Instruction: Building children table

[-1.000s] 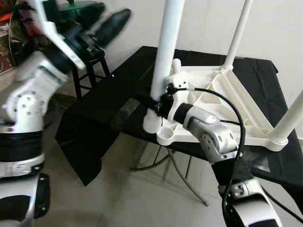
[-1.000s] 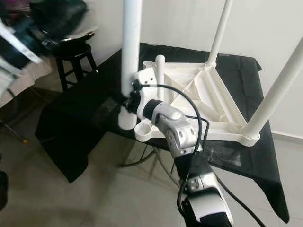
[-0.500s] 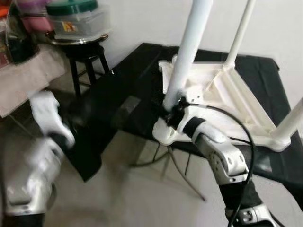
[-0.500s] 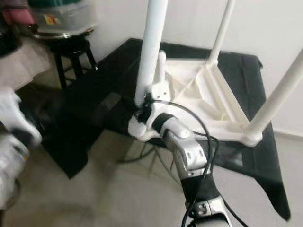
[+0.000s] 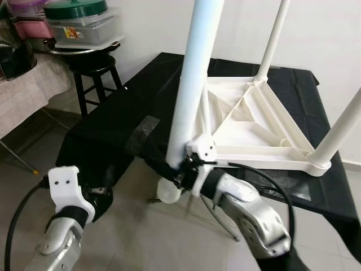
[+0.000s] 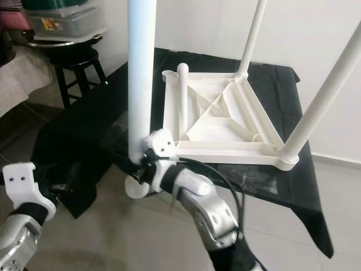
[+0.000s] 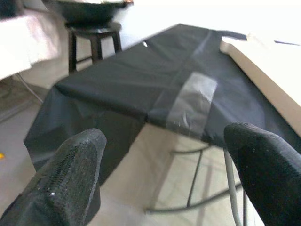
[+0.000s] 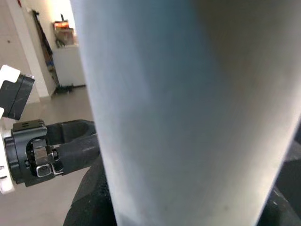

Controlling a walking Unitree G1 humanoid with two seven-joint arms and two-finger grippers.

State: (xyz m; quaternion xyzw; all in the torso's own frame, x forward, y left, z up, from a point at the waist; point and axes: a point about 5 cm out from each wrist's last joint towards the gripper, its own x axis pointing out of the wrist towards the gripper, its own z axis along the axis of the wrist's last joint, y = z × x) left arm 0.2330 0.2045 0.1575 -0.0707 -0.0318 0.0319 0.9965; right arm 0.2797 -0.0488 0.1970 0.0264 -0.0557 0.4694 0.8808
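The right gripper [image 5: 179, 176] clamped the white leg [image 5: 189, 96] low, likely to steer it into the upturned tabletop [image 5: 248, 127]. The left gripper [image 7: 164, 179] hung open, idle, near left

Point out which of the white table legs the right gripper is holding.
The near-left leg, clamped low down by the right gripper. It hangs off the tabletop's edge; the other legs stand ungripped at their corners.

left gripper [image 7: 164, 174] low, fingers apart, right gripper [image 5: 179, 174] clamped
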